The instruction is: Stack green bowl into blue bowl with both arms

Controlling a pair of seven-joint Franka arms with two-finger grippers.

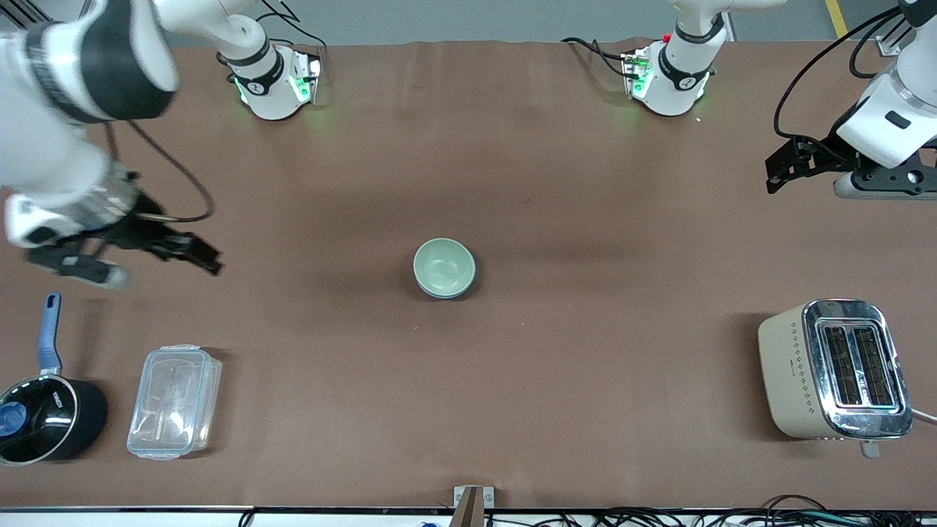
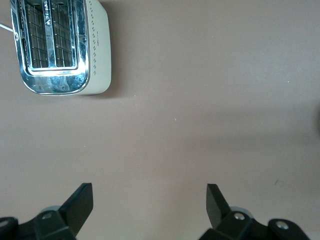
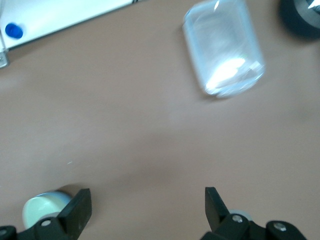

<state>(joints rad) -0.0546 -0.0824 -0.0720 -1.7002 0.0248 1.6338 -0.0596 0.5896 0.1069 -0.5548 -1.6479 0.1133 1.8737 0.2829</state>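
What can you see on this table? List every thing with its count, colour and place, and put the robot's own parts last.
green bowl: one, mint green, nested in the blue bowl at mid-table.
blue bowl: one, blue, under the green bowl, only its rim showing.
toaster: one, beige and chrome, left arm's end.
box: one, clear plastic, right arm's end.
saucepan: one, black with blue handle, beside the box.
left gripper: one, black, open, empty, raised over the left arm's end.
right gripper: one, black, open, empty, raised over the right arm's end.

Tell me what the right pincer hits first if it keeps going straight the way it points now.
Probably only bare table. The open right pincer points down at brown cloth, with the green bowl beside one finger and the clear container off its line; depth is uncertain.
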